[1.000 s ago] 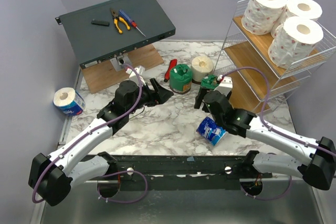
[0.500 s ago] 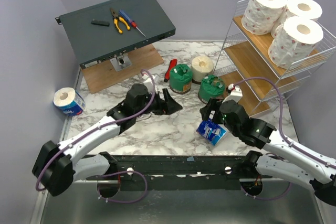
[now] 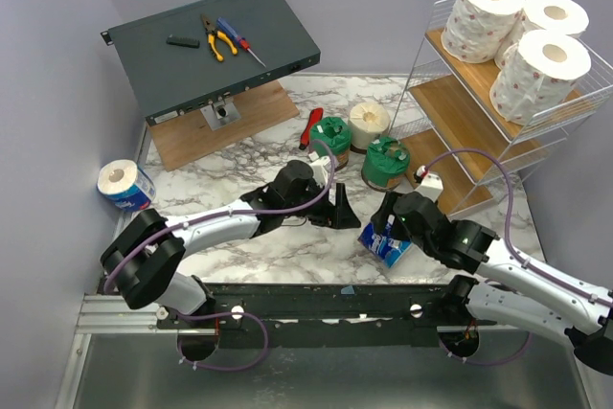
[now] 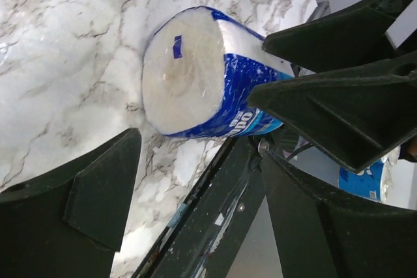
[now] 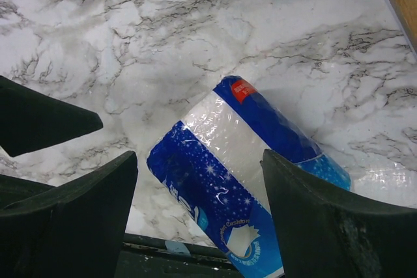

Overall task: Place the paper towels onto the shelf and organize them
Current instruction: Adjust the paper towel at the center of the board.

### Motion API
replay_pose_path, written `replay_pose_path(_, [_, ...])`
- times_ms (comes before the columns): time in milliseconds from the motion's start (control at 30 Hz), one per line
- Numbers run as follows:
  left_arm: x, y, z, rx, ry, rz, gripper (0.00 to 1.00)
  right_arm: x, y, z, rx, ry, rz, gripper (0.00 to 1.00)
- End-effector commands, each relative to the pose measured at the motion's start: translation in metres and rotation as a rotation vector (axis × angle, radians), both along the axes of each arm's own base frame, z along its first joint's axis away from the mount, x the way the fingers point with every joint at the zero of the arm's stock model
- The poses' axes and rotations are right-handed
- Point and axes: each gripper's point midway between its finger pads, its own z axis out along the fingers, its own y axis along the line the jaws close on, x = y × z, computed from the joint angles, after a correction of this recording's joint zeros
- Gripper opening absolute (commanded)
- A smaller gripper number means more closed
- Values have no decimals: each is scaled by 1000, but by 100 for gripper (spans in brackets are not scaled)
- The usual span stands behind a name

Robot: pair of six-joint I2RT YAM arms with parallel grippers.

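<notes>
A blue-wrapped paper towel roll lies on its side near the table's front edge. My right gripper hangs open over this roll, one finger on either side of it and not gripping. My left gripper is open and empty just left of it, facing the roll's end. Two green-wrapped rolls and a cream roll stand mid-table. Another blue roll lies far left. Three white pink-specked rolls sit on the top tier of the shelf.
A dark grey metal box with pliers and screwdrivers on it leans at the back left over a wooden board. A red-handled tool lies beside the green rolls. The black front rail runs just below the blue roll.
The right gripper came down over the blue roll. The left arm swung right, up to the same roll.
</notes>
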Motion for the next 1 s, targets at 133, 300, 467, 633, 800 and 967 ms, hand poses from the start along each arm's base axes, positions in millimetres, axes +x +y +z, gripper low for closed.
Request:
replay_pose_path(133, [-1, -34, 19, -200, -105, -151, 77, -10, -19, -11, 57, 40, -137, 81])
replay_pose_path(300, [-4, -40, 16, -285, -131, -174, 78, -11, -25, -11, 109, 13, -176, 81])
replay_pose_path(467, [2, -44, 10, -289, -170, -172, 79, -11, -25, -7, 122, -6, -166, 81])
replay_pose_path(633, [6, -53, 2, -268, -173, -192, 80, -10, -20, -9, 101, 11, -141, 81])
replay_pose_path(800, [-4, -60, -11, -240, -165, -240, 80, -3, -23, -8, 67, -21, -156, 81])
replay_pose_path(967, [-16, -58, -19, -215, -176, -281, 79, 0, -14, -14, 92, -27, -139, 81])
